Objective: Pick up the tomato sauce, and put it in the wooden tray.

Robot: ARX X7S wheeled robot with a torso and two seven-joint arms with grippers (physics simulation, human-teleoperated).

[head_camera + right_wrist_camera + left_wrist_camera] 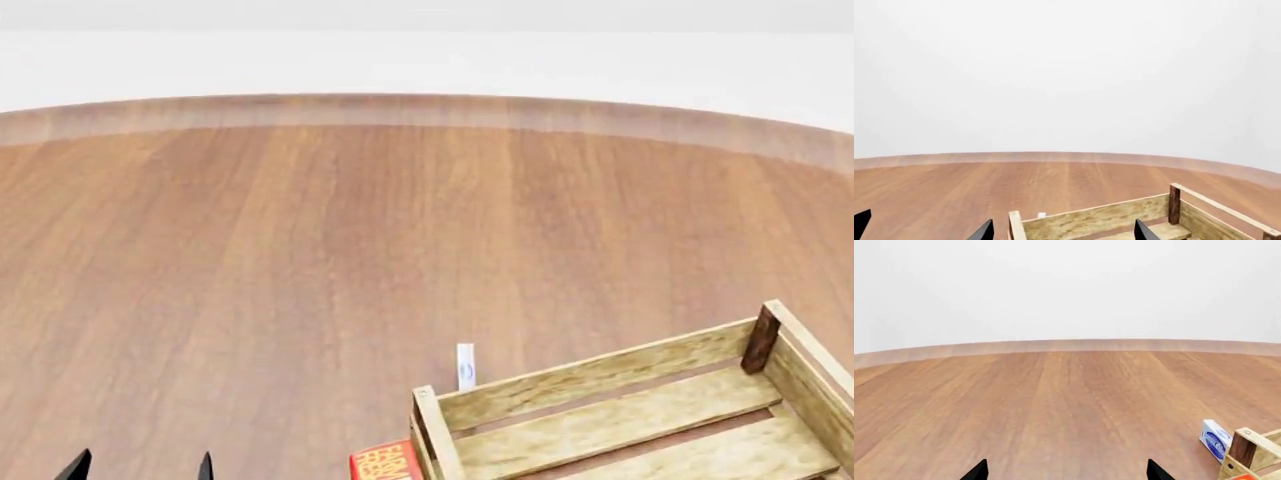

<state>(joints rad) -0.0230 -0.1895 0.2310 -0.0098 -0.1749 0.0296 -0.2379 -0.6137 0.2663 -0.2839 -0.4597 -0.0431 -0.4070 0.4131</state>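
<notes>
One wooden tray (587,378) on the table (334,250) — one blue-white box (465,366) beside it; left claw (140,468) spread, right claw spread too.

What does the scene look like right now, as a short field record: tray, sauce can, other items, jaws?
tray: wooden tray at the head view's lower right, nothing seen in its visible part
sauce can: not in view
other items: blue-and-white box standing beyond the tray's far-left corner; red packet beside that corner
left gripper: jaws open, holding nothing
right gripper: jaws open, above the tray's edge
</notes>
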